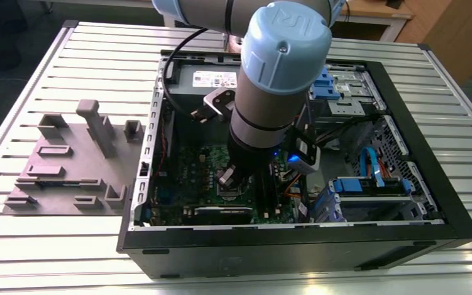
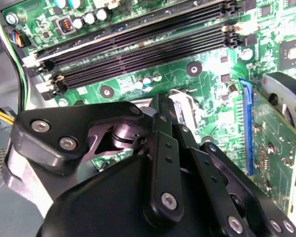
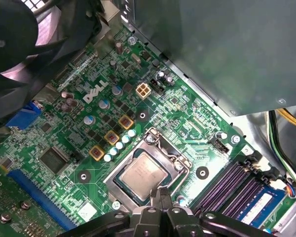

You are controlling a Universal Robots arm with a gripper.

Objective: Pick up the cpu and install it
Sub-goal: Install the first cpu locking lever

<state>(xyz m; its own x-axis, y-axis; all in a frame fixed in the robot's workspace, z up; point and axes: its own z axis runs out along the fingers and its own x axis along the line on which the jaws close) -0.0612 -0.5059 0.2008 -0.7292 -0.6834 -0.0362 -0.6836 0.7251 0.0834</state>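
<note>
We are hovering the gripper (image 3: 160,195) just above the cpu (image 3: 144,173) — it is lying in the socket (image 3: 180,165) directly beneath the fingertips. Fingers are closed together, grasping nothing. Seating step — next calls for latching.

Dull brushed-metal cpu (image 3: 144,173), glossy green board (image 3: 187,116), seemingly matt black plastic tool (image 3: 163,197)

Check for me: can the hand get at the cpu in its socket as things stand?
Probably yes. In the first wrist view the cpu lies in the socket frame on the motherboard, its top uncovered, and the hand hangs close beside it with nothing between them.
</note>
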